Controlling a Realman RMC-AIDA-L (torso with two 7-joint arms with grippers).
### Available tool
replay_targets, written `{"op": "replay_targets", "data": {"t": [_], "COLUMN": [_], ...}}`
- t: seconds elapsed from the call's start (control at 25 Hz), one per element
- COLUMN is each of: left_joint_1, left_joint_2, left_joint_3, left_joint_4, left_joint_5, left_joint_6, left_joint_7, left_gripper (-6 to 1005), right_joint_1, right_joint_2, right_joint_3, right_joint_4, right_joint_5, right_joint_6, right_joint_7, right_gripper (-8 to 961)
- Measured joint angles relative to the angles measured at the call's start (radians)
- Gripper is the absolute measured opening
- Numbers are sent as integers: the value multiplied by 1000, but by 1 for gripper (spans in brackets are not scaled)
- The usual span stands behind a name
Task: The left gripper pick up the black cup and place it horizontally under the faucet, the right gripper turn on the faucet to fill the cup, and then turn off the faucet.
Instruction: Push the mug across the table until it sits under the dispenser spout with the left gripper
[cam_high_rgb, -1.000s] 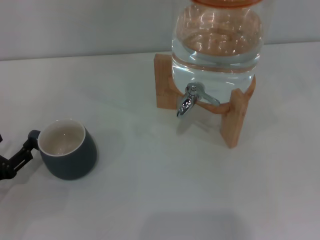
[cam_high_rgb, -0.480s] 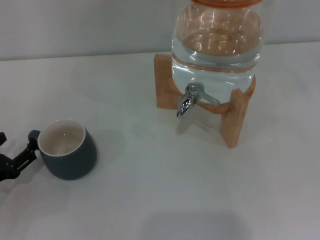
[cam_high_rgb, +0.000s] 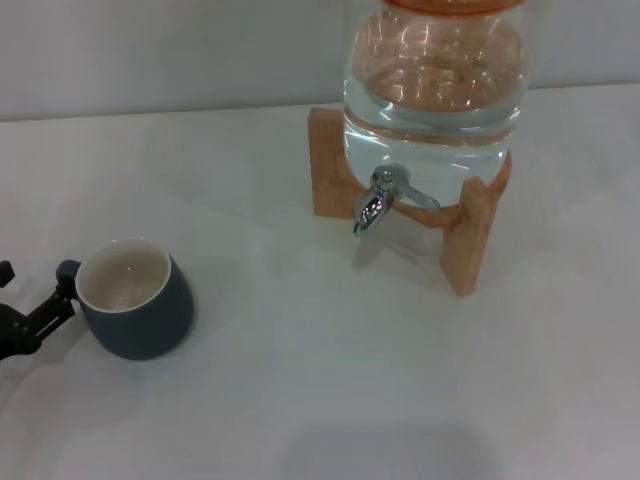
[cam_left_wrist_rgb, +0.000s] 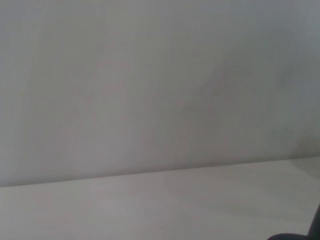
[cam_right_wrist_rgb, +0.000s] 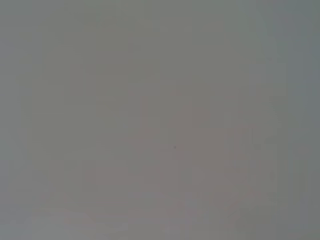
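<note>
One small shift: the left gripper (cam_high_rgb: 22, 322) crept closer to the black cup's (cam_high_rgb: 135, 300) handle near the worktop's (cam_high_rgb: 300, 400) left edge, fingers (cam_high_rgb: 55, 306) spread, nothing grabbed yet.

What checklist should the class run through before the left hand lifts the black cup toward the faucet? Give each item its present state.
1. Left hand at the handle of the black cup: ok, one finger reaches the loop handle at the table's left edge.
2. Grip closed on the handle: not ok, the gripper is still open.
3. Cup upright and empty: ok, it stands on the table and its cream inside shows no water.
4. Faucet off: ok, no stream is visible under the spout.
5. Space under the spout free: ok, only bare table between the wooden stand legs.
6. Right hand ready at the faucet lever: not ok, it appears in no view.
</note>
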Motion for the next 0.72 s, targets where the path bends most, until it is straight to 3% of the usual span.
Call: {"op": "replay_targets", "data": {"t": [0.72], "left_joint_1": [-11], "left_joint_2": [1], "left_joint_3": [-6], "left_joint_4": [3], "left_joint_5": [0], "left_joint_6": [0], "left_joint_7": [0], "left_gripper": [878], "right_joint_1": [-3], "right_joint_2": [1], "right_joint_3": [0], "right_joint_4": [0], "right_joint_5": [4], "right_joint_6": [4], "right_joint_7": [0], "right_gripper": [844]}}
